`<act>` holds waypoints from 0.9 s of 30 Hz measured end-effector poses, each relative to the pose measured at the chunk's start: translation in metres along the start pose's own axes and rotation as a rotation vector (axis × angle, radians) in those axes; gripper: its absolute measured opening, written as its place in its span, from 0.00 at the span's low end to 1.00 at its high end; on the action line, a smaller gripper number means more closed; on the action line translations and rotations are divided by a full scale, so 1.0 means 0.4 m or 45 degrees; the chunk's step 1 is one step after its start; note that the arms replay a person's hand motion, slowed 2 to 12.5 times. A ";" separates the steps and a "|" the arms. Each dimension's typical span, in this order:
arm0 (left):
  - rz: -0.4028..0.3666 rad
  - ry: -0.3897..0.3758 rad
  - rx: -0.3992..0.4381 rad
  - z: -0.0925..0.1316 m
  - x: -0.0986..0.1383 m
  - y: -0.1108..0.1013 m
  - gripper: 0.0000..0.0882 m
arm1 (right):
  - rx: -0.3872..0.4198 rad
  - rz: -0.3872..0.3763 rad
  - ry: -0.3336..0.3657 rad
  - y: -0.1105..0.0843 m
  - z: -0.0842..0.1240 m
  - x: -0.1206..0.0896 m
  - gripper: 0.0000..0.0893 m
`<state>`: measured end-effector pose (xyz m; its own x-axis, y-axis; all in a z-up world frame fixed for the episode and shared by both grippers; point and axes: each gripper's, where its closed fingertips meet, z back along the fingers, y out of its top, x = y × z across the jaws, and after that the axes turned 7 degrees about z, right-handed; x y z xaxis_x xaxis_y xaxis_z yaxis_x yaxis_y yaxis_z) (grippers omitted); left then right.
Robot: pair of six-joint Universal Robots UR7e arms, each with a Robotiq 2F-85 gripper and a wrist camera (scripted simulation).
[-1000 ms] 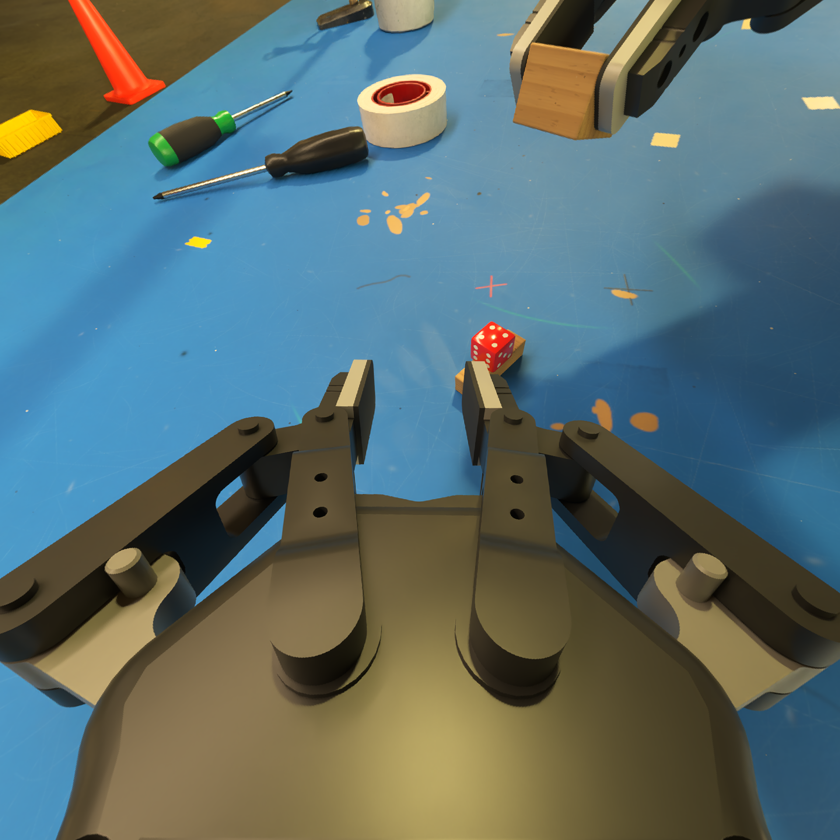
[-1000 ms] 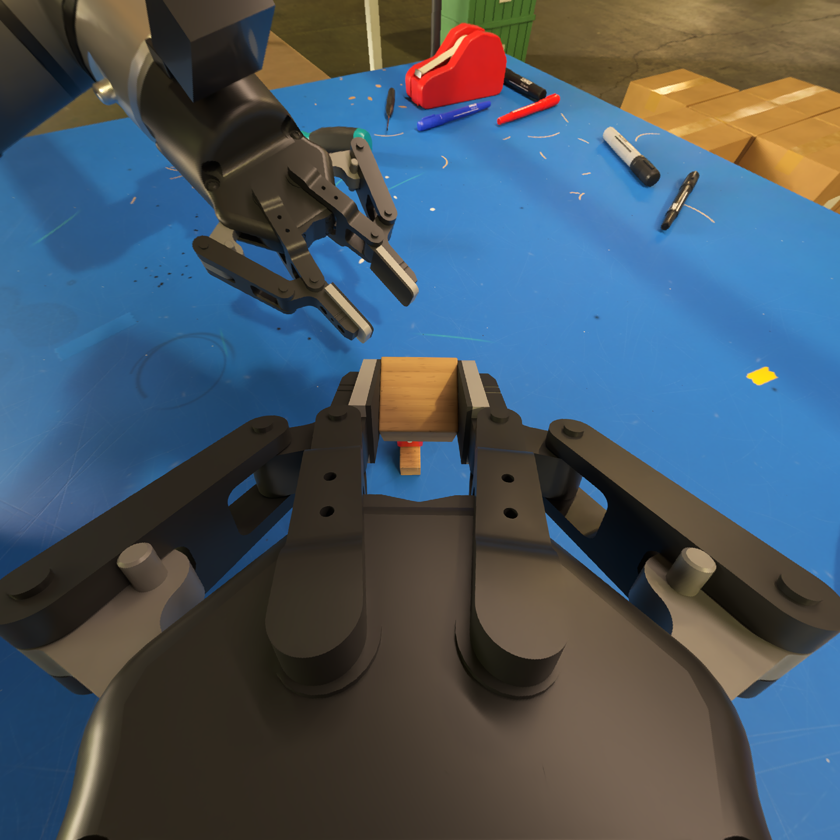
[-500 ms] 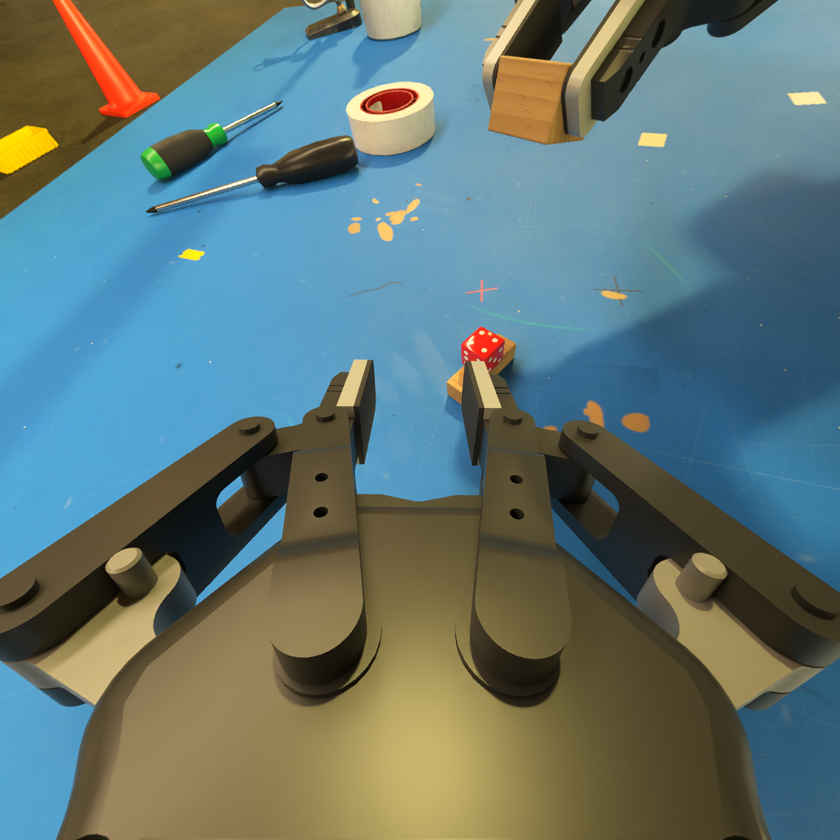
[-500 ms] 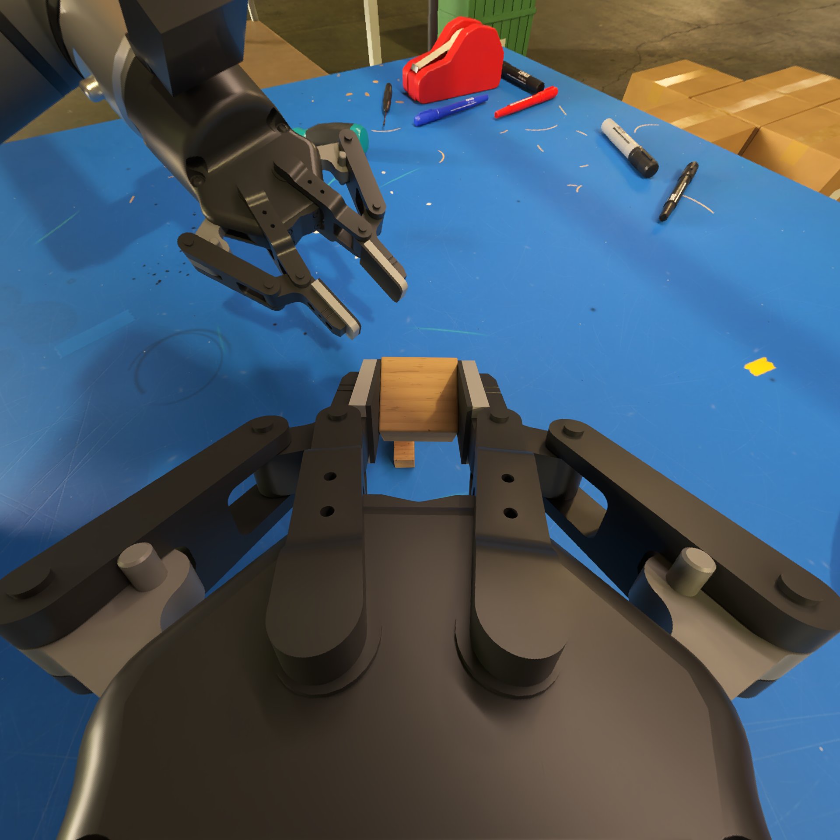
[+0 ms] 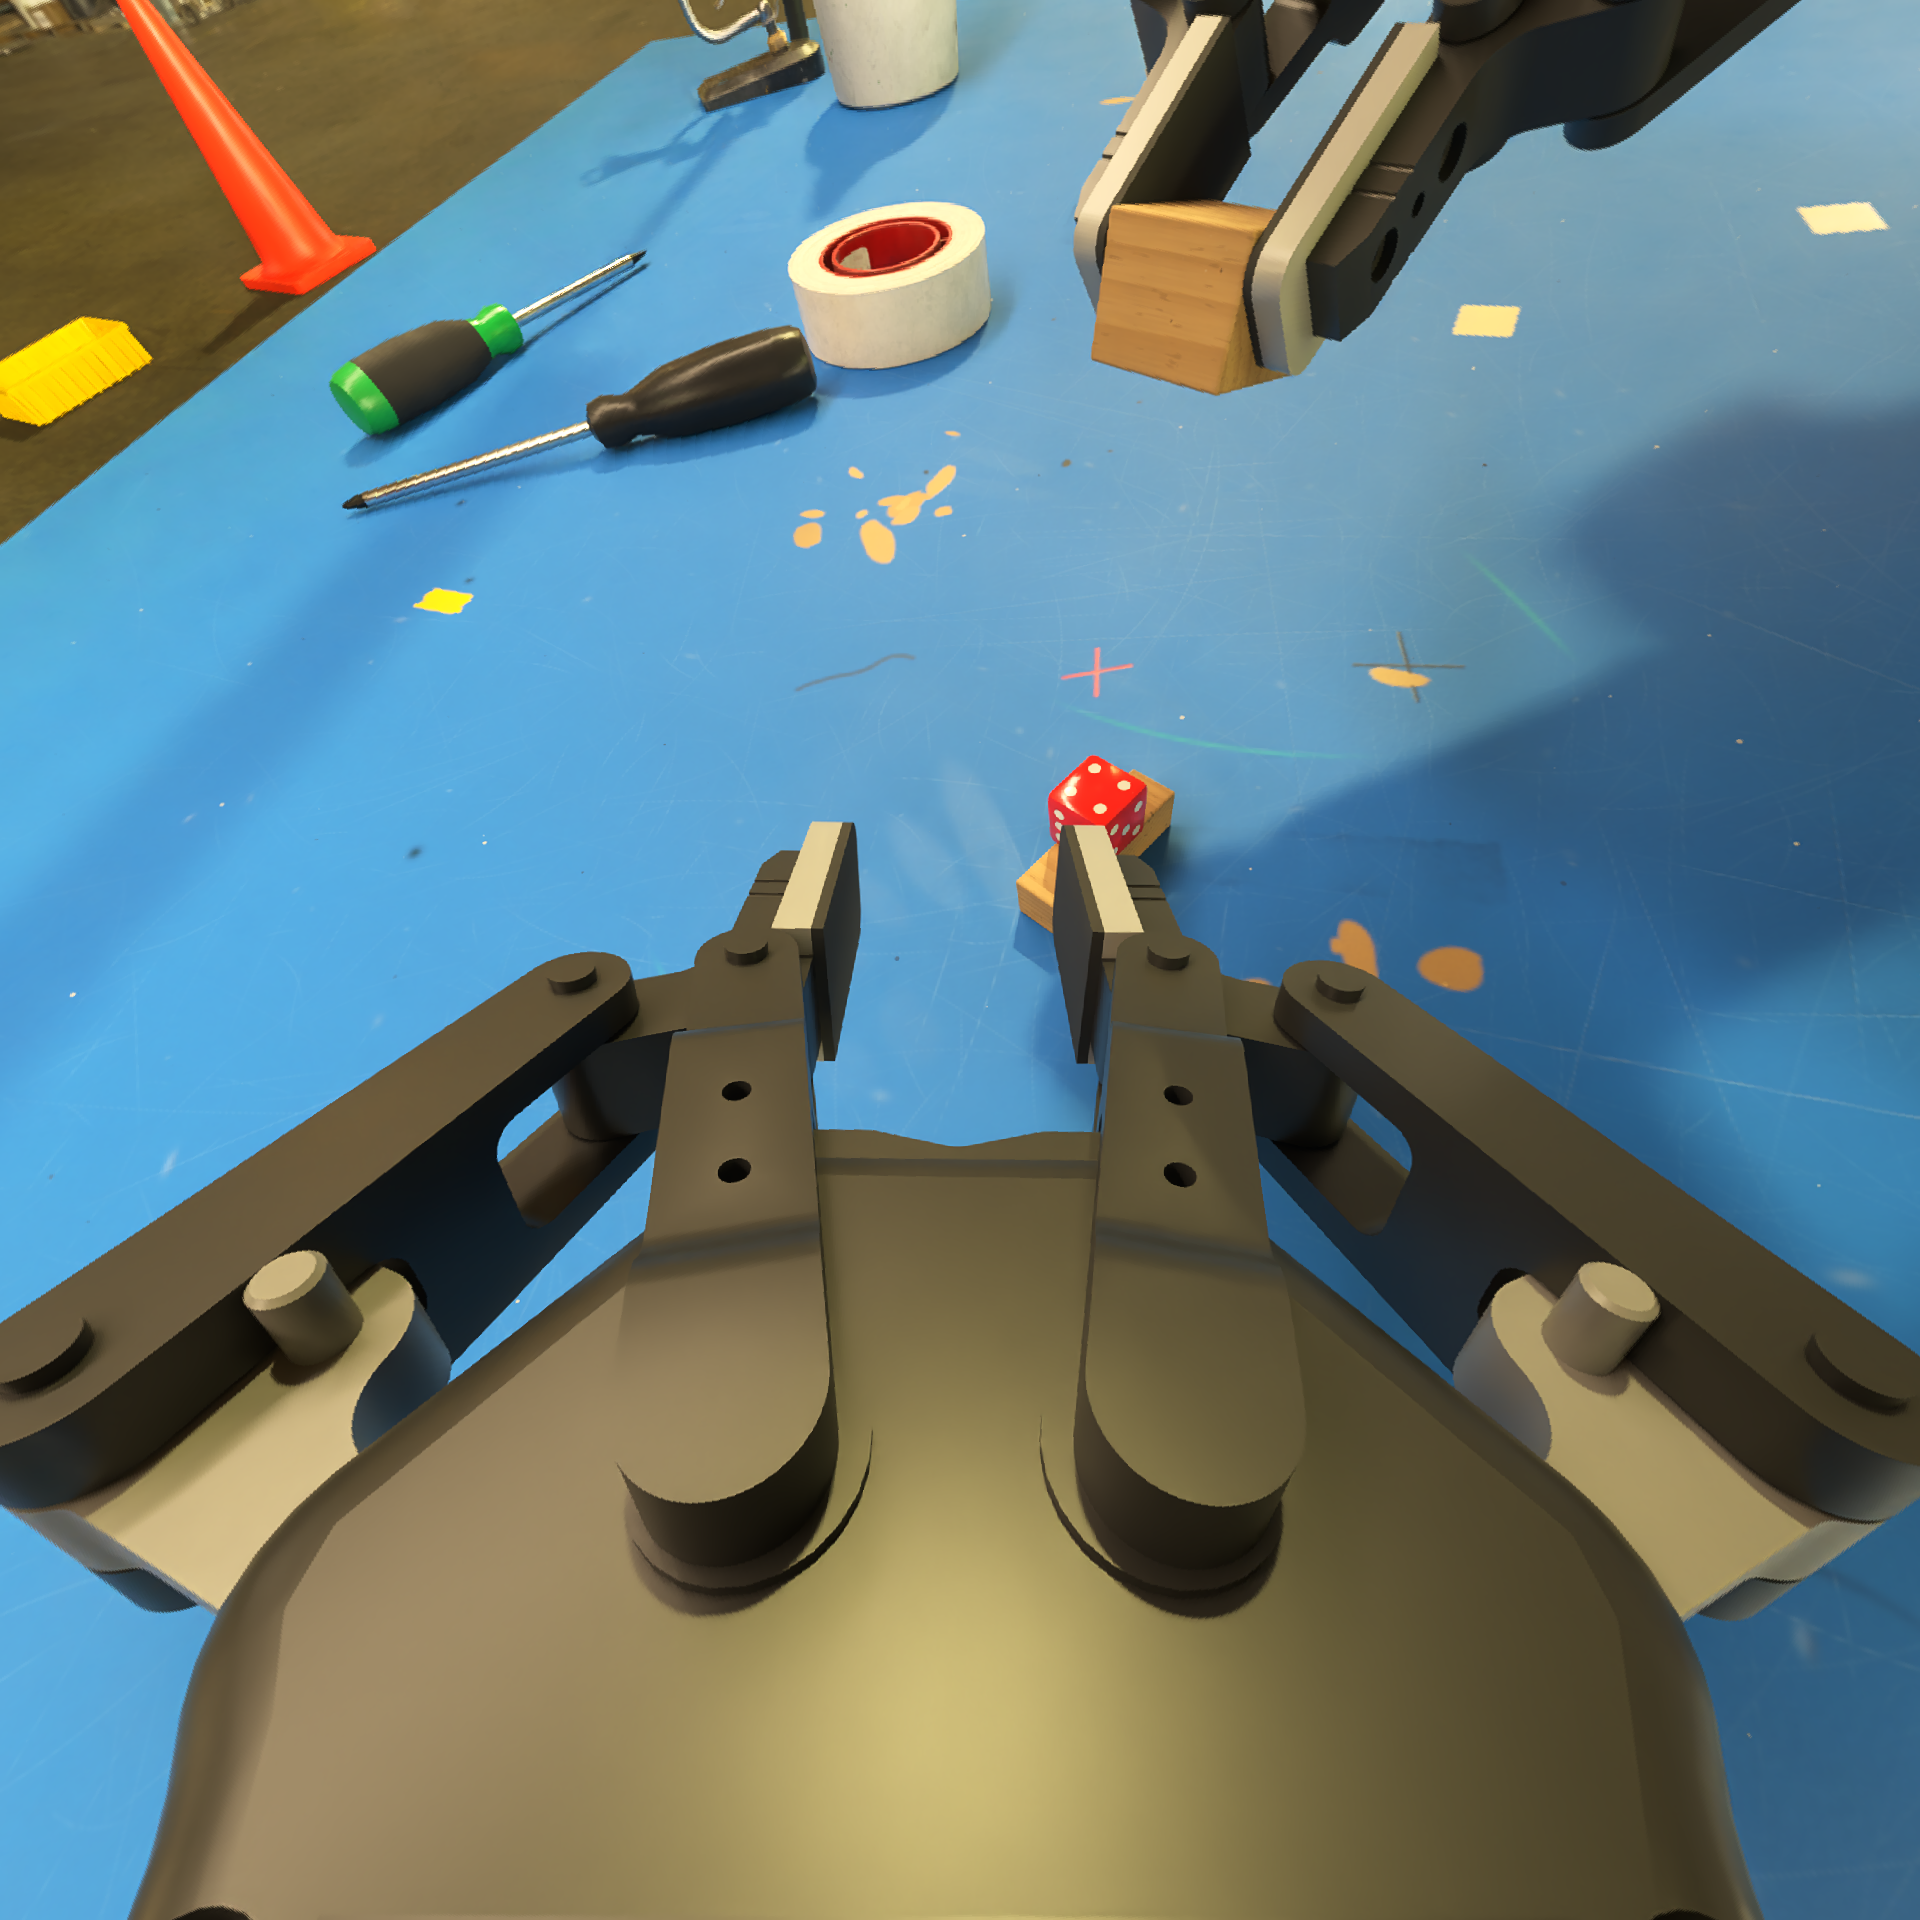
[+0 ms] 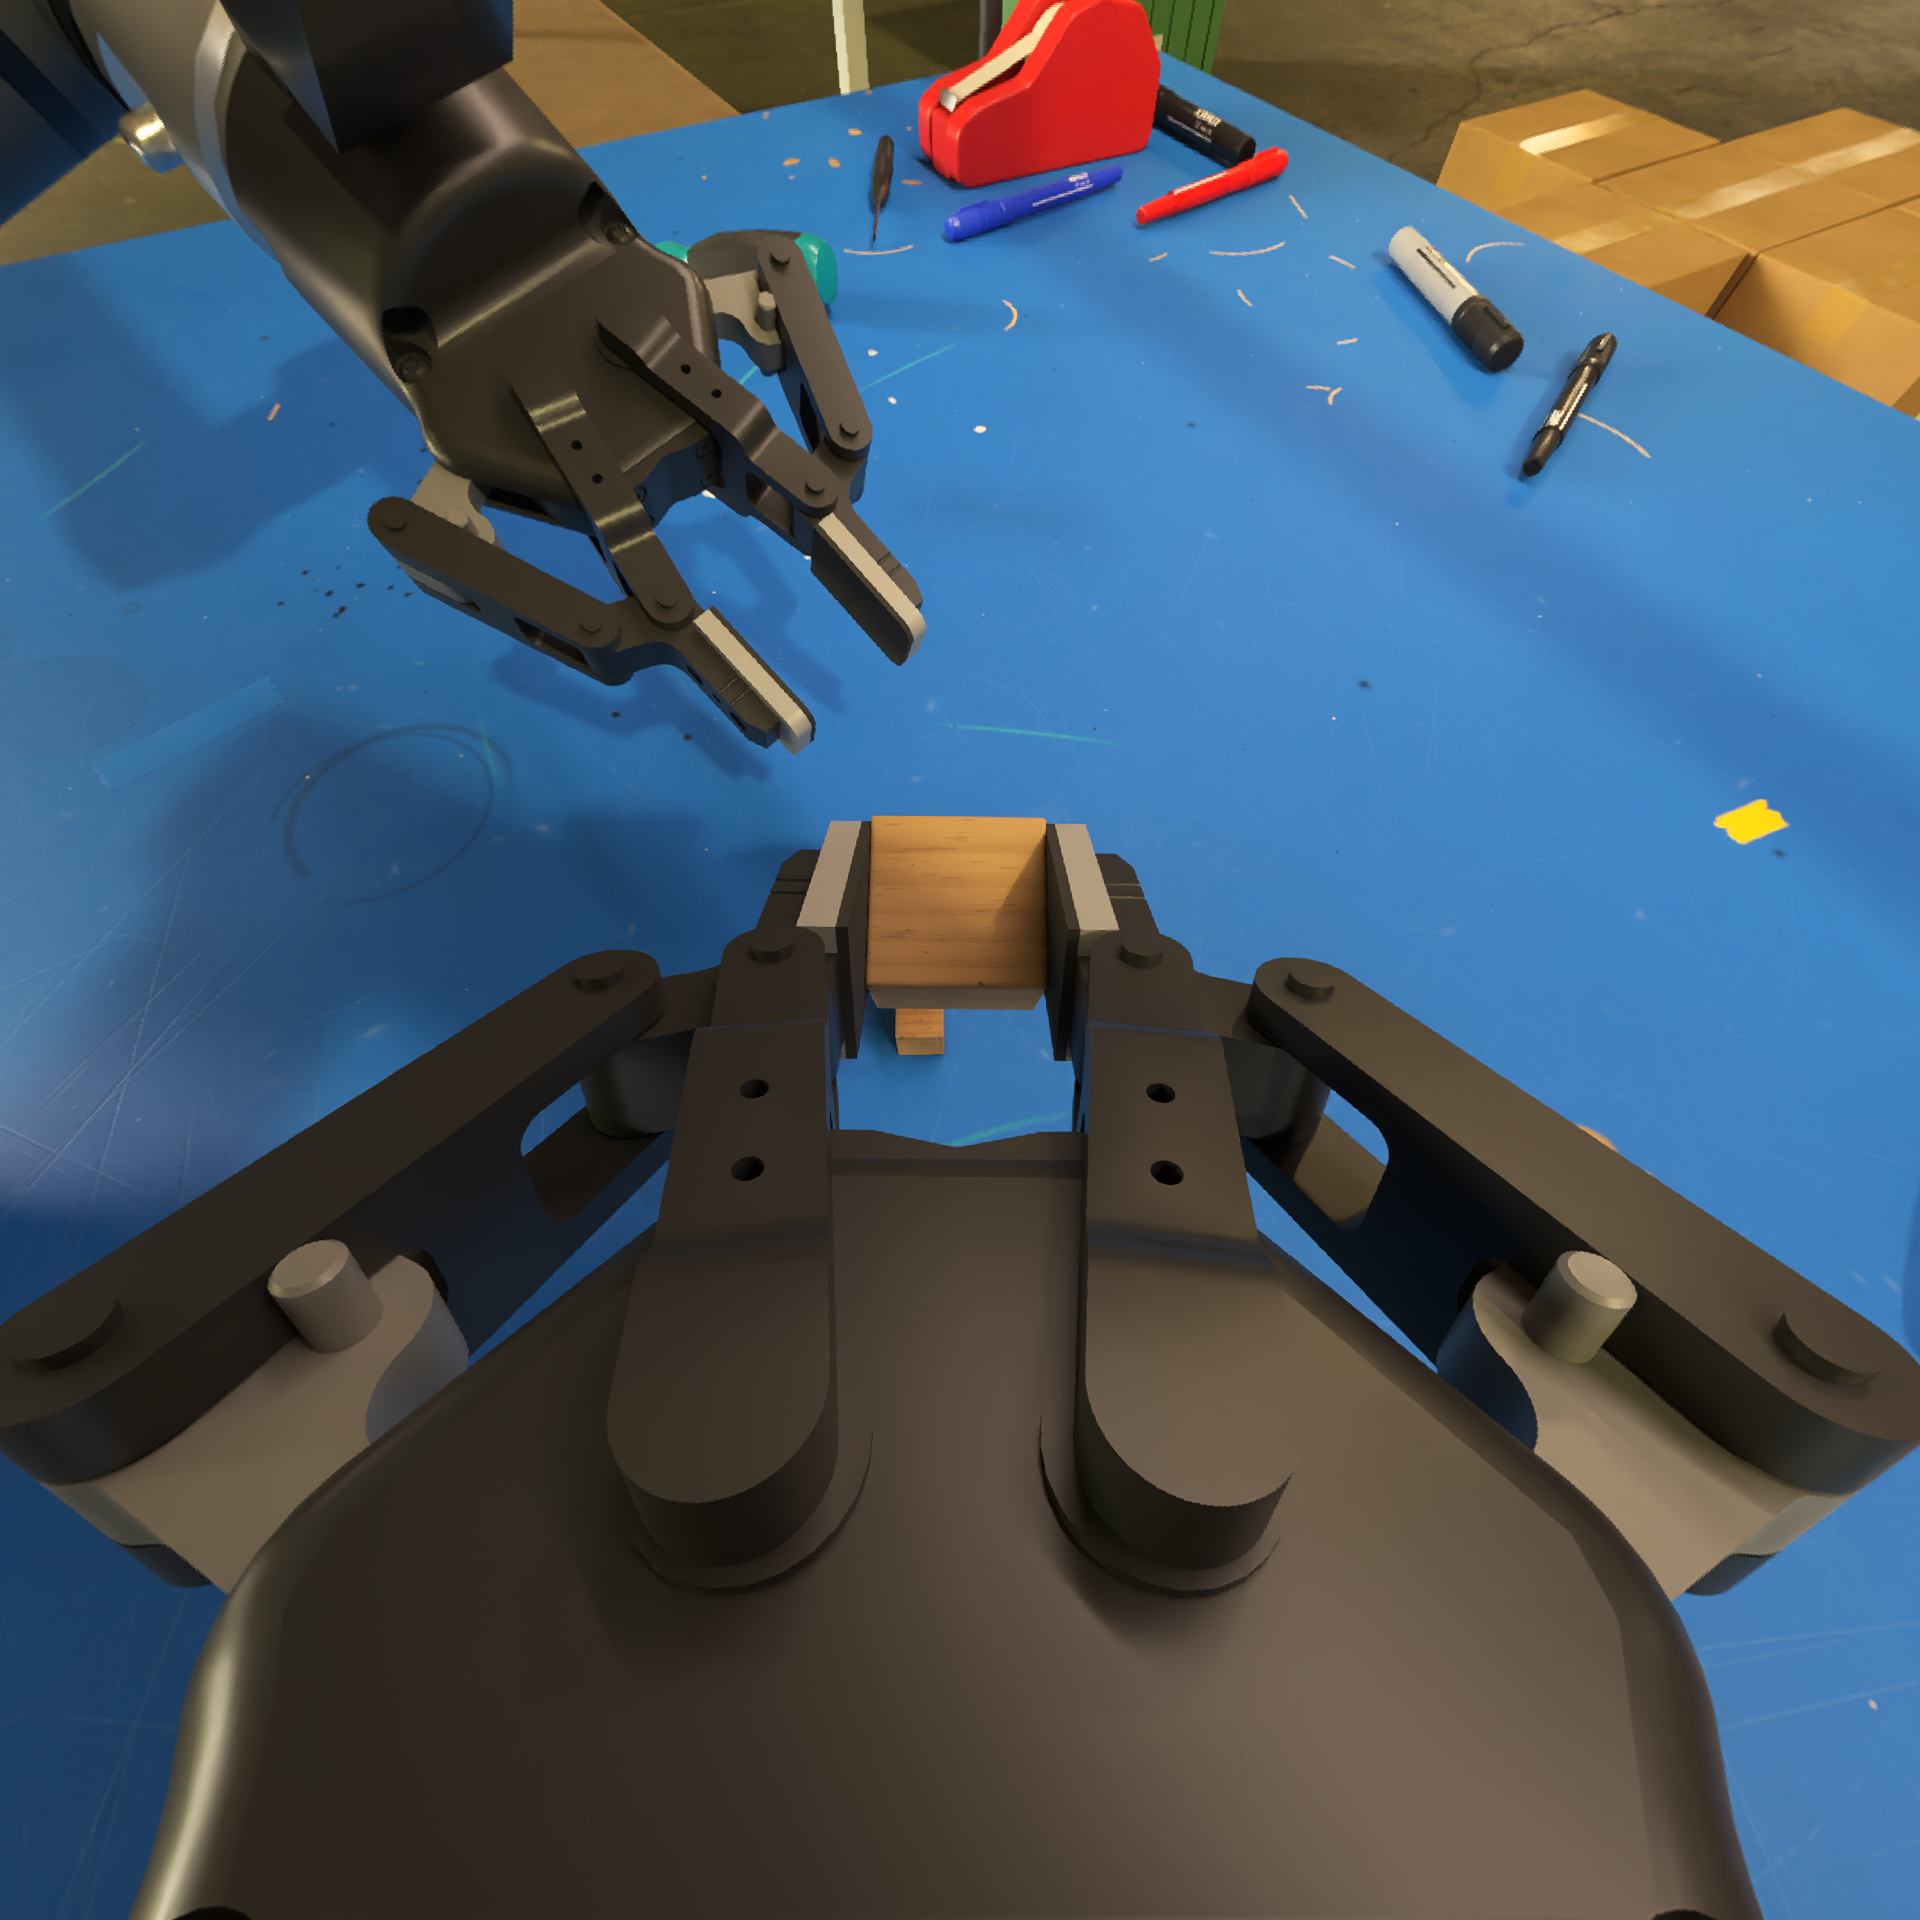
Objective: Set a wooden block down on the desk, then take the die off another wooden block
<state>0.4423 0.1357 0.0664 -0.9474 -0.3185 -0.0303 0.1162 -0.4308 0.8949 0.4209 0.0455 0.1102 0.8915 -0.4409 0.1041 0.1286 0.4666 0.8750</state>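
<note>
Holding step one: right gripper [image 5: 1236,260] in the left wrist view clamps a light-brown wooden block [image 5: 1169,296] clear above the blue table [image 5: 623,727], not yet set down; left gripper [image 5: 951,914] fingers apart, empty, just beside the small red white-dotted die [image 5: 1096,805] on a flat thin wooden block [image 5: 1039,883]; two screwdrivers, one tape roll; right wrist view: same block clamped, one flat block below, die hidden; next judged: lower, release, then left gripper takes die.

We see bright, sharp views; soft arm shadows darken the blue desk [image 5: 623,727], wide-angle stretching the edges.
</note>
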 end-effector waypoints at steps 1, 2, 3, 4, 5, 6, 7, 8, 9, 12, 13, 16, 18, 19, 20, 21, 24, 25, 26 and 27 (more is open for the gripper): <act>0.000 0.000 -0.001 0.000 0.000 -0.001 0.39 | -0.005 0.001 -0.001 -0.002 -0.001 0.000 0.32; 0.001 0.001 -0.003 0.000 -0.001 -0.001 0.39 | -0.010 0.003 -0.003 -0.004 -0.002 0.001 0.32; 0.001 0.001 -0.004 -0.001 -0.001 -0.002 0.39 | -0.016 0.004 -0.005 -0.006 -0.002 0.001 0.32; 0.002 0.002 -0.005 -0.001 -0.001 -0.003 0.39 | -0.022 0.006 -0.007 -0.008 -0.003 0.002 0.32; 0.003 0.002 -0.007 -0.001 -0.002 -0.004 0.39 | -0.028 0.008 -0.010 -0.010 -0.004 0.003 0.32; 0.004 0.002 -0.008 -0.002 -0.002 -0.004 0.39 | -0.034 0.009 -0.013 -0.013 -0.005 0.004 0.32; 0.006 0.003 -0.009 -0.002 -0.003 -0.005 0.39 | -0.042 0.010 -0.016 -0.016 -0.005 0.005 0.32; 0.007 0.003 -0.009 -0.002 -0.003 -0.006 0.39 | -0.049 0.011 -0.020 -0.019 -0.006 0.007 0.32; 0.008 0.003 -0.010 -0.002 -0.003 -0.006 0.39 | -0.058 0.012 -0.024 -0.023 -0.007 0.009 0.32; 0.012 0.003 -0.013 -0.003 -0.004 -0.008 0.39 | -0.088 0.012 -0.039 -0.036 -0.009 0.016 0.32; 0.013 0.002 -0.014 -0.004 -0.004 -0.008 0.39 | -0.099 0.012 -0.045 -0.041 -0.010 0.019 0.32; 0.016 0.001 -0.016 -0.005 -0.004 -0.010 0.39 | -0.136 0.009 -0.063 -0.058 -0.011 0.029 0.32; 0.018 0.001 -0.018 -0.005 -0.004 -0.011 0.39 | -0.160 0.005 -0.074 -0.069 -0.012 0.036 0.32; 0.019 0.001 -0.018 -0.006 -0.004 -0.011 0.39 | -0.172 0.003 -0.079 -0.075 -0.012 0.039 0.32; 0.019 0.001 -0.019 -0.006 -0.004 -0.011 0.39 | -0.184 -0.001 -0.083 -0.081 -0.012 0.042 0.32; 0.020 0.001 -0.019 -0.006 -0.004 -0.012 0.39 | -0.194 -0.004 -0.086 -0.087 -0.012 0.045 0.32; 0.022 0.001 -0.021 -0.006 -0.004 -0.013 0.39 | -0.221 -0.017 -0.090 -0.102 -0.013 0.052 0.32; 0.022 0.001 -0.021 -0.006 -0.004 -0.013 0.39 | -0.228 -0.021 -0.090 -0.106 -0.014 0.054 0.32; 0.023 0.002 -0.022 -0.006 -0.005 -0.014 0.39 | -0.235 -0.026 -0.089 -0.110 -0.014 0.055 0.32; 0.024 0.002 -0.022 -0.006 -0.005 -0.014 0.39 | -0.243 -0.030 -0.088 -0.114 -0.015 0.056 0.32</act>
<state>0.4442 0.1367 0.0604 -0.9446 -0.3278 -0.0145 0.1388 -0.4393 0.8875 0.4377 0.0189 0.0697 0.8563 -0.5017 0.1226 0.2347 0.5894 0.7730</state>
